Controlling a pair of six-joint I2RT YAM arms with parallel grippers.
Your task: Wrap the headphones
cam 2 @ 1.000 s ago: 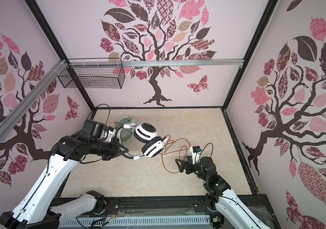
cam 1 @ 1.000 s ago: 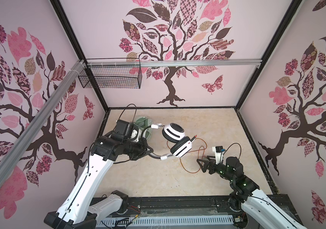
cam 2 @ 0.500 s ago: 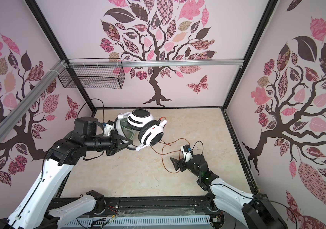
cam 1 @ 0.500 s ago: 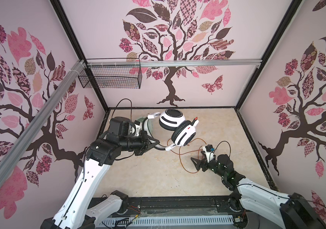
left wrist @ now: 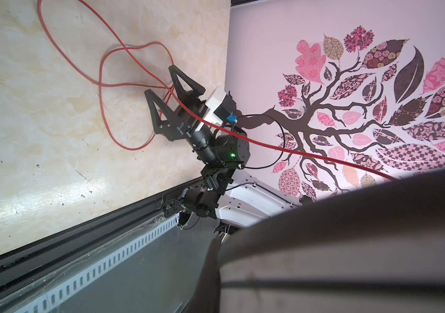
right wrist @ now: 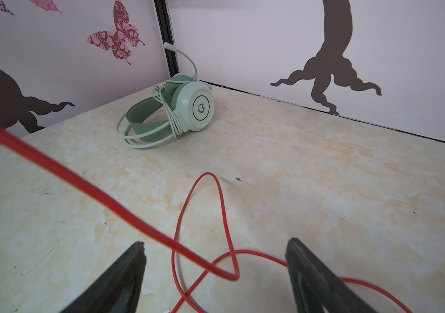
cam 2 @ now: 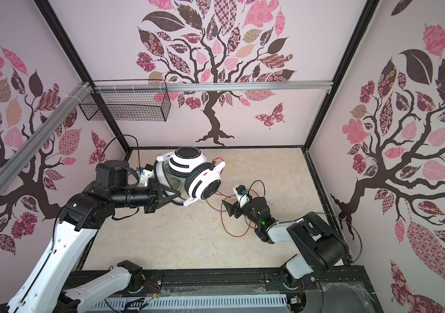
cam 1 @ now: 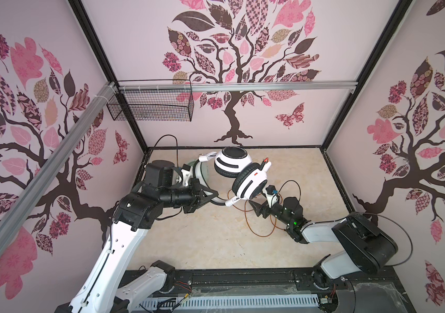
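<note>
left pincer [cam 1: 214, 195] clasps headphones [cam 1: 249, 184] aloft, right pincer [right wrist: 216, 242] low

White-and-black over-ear headphones [cam 1: 249, 184]: raised clear of the pale marbled counter [cam 1: 202, 244], cups tilted, one nearer the back wall. Orange-red cable [right wrist: 102, 195] not wrapped: one strand slants through the air, the rest lies in loose crossed loops on the counter.

Mint-green over-ear headphones [right wrist: 194, 108]: on their side in the far left corner, pale green cable [right wrist: 174, 119] wound round the headband, mic boom pointing up.
</note>
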